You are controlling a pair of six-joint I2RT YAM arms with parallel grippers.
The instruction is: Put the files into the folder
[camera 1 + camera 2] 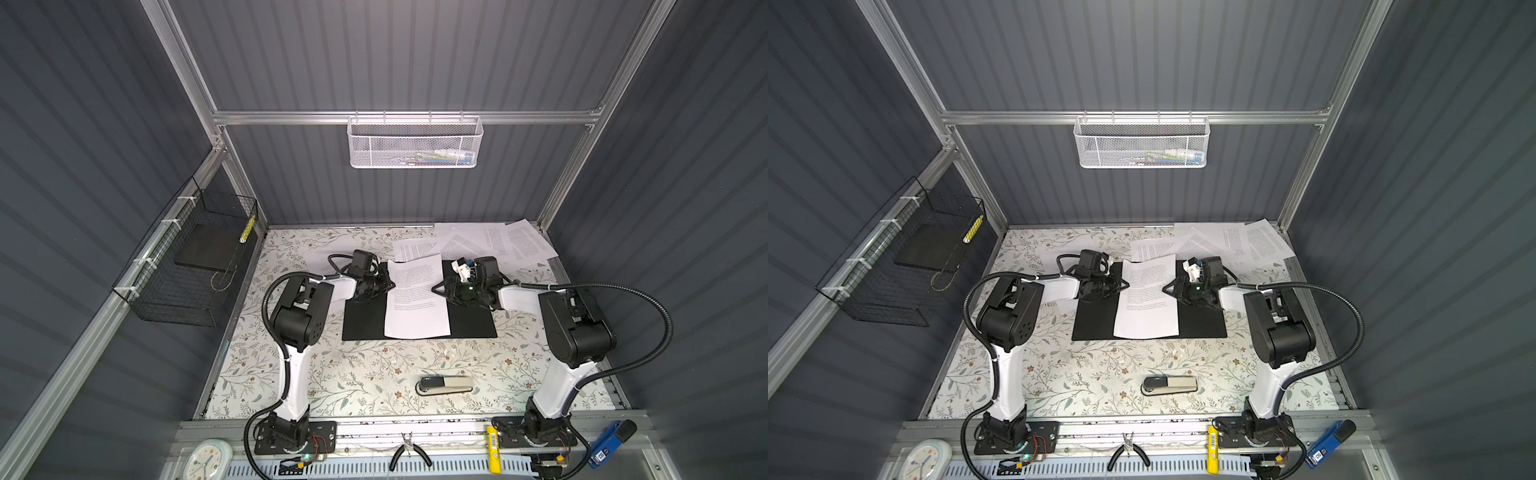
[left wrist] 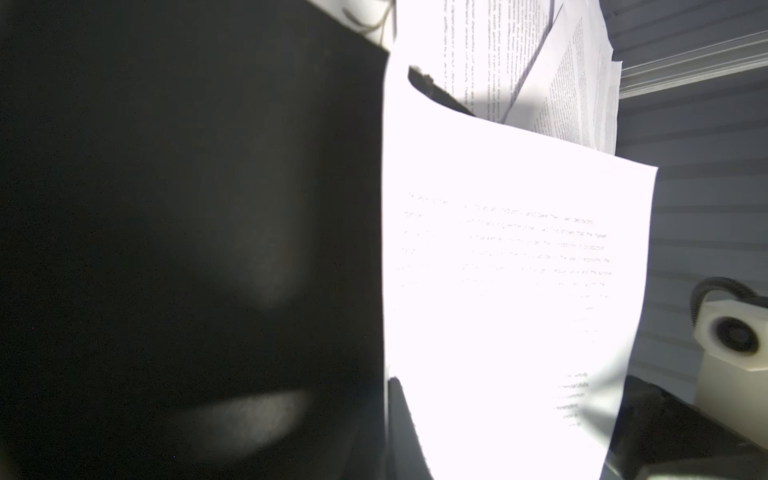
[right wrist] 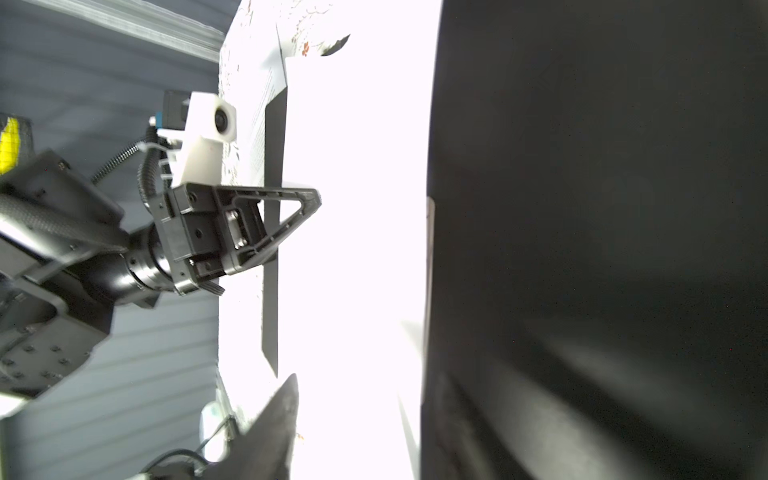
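Observation:
The black folder [image 1: 361, 320] [image 1: 1094, 320] lies open and flat on the table. One white printed sheet [image 1: 417, 307] [image 1: 1146, 307] of the files lies across its middle, its far end bowed upward. My left gripper [image 1: 392, 285] [image 1: 1126, 285] is shut on that sheet's left edge, and the sheet [image 2: 498, 270] looks glaring white beside the folder [image 2: 187, 208]. My right gripper [image 1: 435, 289] [image 1: 1165, 289] stands at the sheet's right edge. Its jaws are apart in the right wrist view, with the sheet [image 3: 357, 249] between them. More files [image 1: 498, 243] [image 1: 1233, 241] lie scattered at the back right.
A stapler [image 1: 444, 385] lies on the floral mat near the front. A black wire basket [image 1: 187, 266] on the left wall holds a dark slab [image 1: 205, 249]. A white mesh basket [image 1: 415, 141] hangs on the back rail. Pliers [image 1: 409, 453] rest on the front ledge.

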